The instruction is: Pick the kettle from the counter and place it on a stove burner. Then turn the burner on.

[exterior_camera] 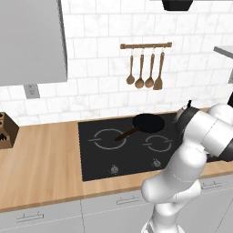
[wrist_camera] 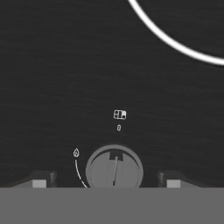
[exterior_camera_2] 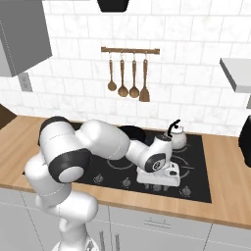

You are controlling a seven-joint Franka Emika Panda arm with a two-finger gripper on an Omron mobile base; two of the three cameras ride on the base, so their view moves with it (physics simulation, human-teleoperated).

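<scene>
One kettle (exterior_camera_2: 177,137) sits on the black cooktop (exterior_camera_2: 198,188) at its back right, on a burner ring, just right of one frying pan (exterior_camera: 148,122). The left base view shows two burner rings and two knobs (exterior_camera: 114,169) along the front edge; there the arm hides most of the kettle. Four wooden utensils (exterior_camera_2: 128,78) hang on one wall rail. The hand view shows one round knob (wrist_camera: 114,170) close between the fingertips (wrist_camera: 42,179) of the gripper (wrist_camera: 106,180), jaws wide open, touching nothing. The table (exterior_camera: 41,168) flanks the cooktop.
</scene>
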